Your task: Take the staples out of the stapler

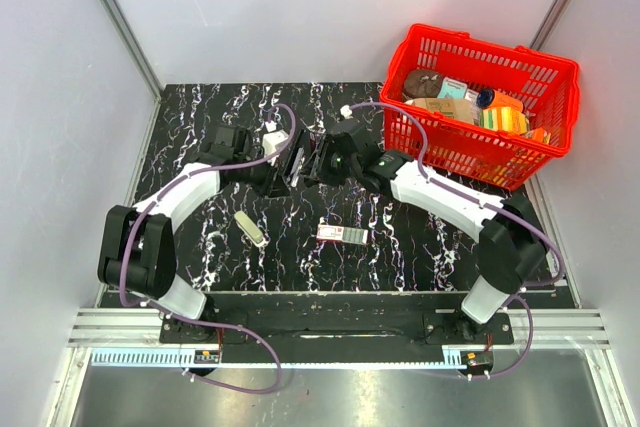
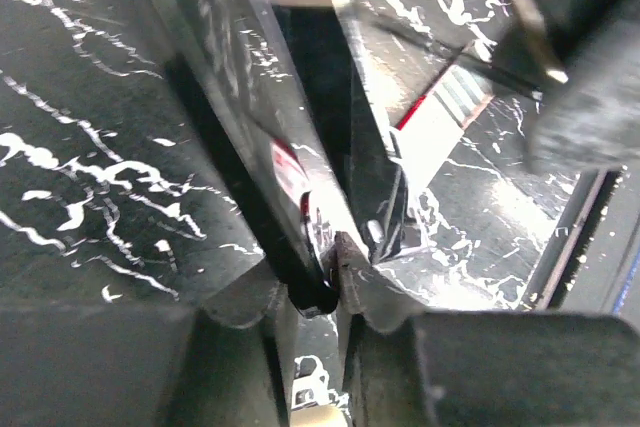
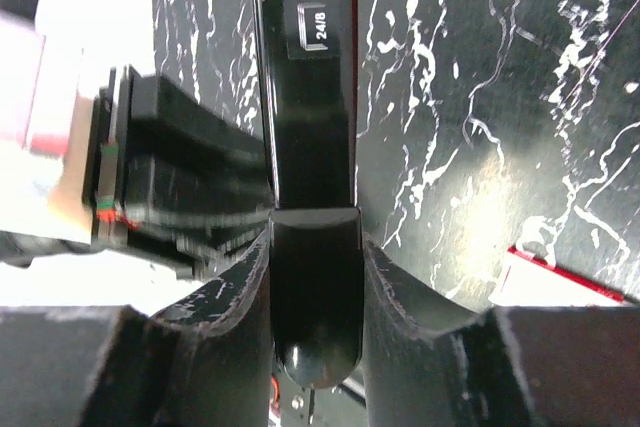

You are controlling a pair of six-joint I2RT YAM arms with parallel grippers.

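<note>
Two claws meet on the stapler (image 1: pixel 297 162) toward the far middle of the black marbled tabletop (image 1: pixel 200 117). The left claw (image 2: pixel 322 282) is clamped on one end of it. In the left wrist view, two dark bars run away from the fingers in a narrow V. This suggests the stapler is hinged open, though the blur leaves that uncertain. The right claw (image 3: pixel 315 247) is squeezed tight on the other end, its fingers pressing both sides of the black bar. A "24/8" mark is visible farther along the body. From above, the stapler lies tilted between the two wrists. Whether it touches the surface cannot be told. The staples cannot be made out in any view.

A small red-and-white box (image 1: pixel 342 235) lies on the tabletop nearer the arm bases, apart from the stapler. A short beige-silver piece (image 1: pixel 250 227) lies to its left. A red basket (image 1: pixel 460 152) holding assorted goods stands at the far right corner.
</note>
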